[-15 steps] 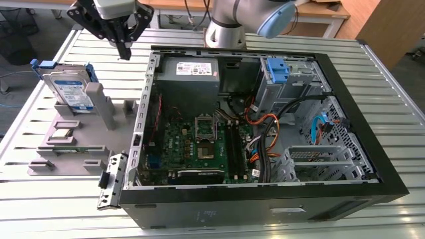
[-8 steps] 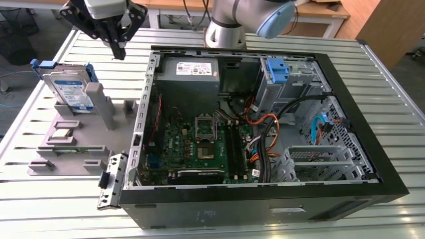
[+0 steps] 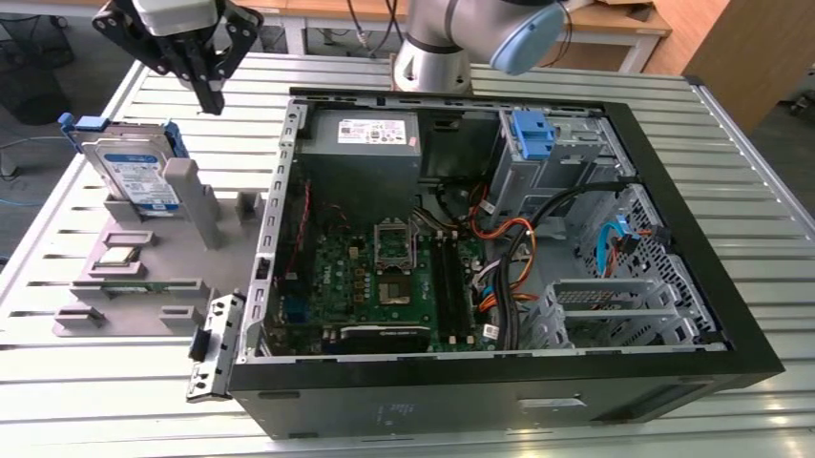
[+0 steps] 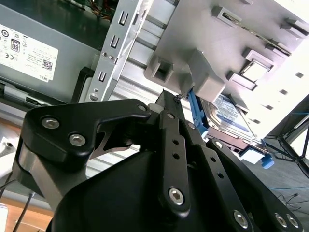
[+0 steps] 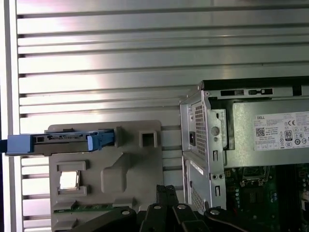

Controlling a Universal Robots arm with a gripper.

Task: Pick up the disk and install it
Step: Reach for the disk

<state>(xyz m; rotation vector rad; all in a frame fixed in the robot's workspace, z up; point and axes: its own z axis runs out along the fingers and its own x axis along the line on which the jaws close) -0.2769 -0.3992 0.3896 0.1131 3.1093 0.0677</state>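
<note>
Reach step, empty-handed: hovers with fingers (image 3: 209, 93) pressed together, near the disk (image 3: 133, 179) standing on edge in the grey holder (image 3: 172, 262) on the bench (image 3: 76, 401). Likely calls for spreading them over it.

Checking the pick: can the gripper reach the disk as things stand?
Probably yes: the disk stands on edge in the grey holder, its top uncovered, and the shut gripper hangs above, to one side, nothing between them.

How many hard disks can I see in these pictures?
1. The disk stands on edge in the grey holder, at the exterior view's left of the computer case. Others may be hidden inside the drive cage.
</note>
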